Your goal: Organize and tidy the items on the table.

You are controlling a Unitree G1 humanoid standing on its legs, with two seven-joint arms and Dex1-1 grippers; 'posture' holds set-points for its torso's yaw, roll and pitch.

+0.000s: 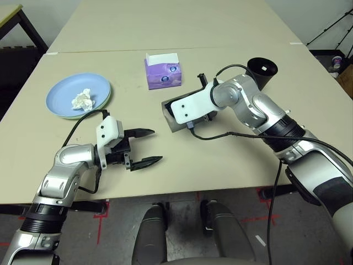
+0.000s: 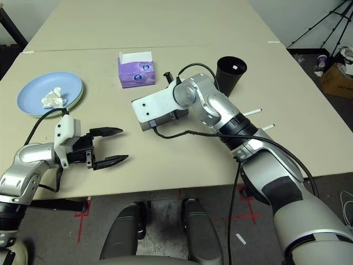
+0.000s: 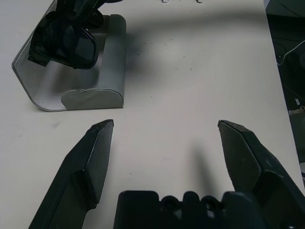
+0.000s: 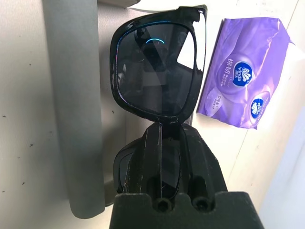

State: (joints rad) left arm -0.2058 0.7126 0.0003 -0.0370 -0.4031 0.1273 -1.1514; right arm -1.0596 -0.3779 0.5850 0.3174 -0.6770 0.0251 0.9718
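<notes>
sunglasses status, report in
Right gripper shut on sunglasses, over open glasses case. Left gripper open, idle. Tissue box beside case, not blocking.

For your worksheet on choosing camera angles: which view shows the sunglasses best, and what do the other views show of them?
The right wrist view: the sunglasses fill the frame, pinched in the right gripper over the open glasses case. The left wrist view shows them smaller, above the case. In the eye views the right arm hides them.
</notes>
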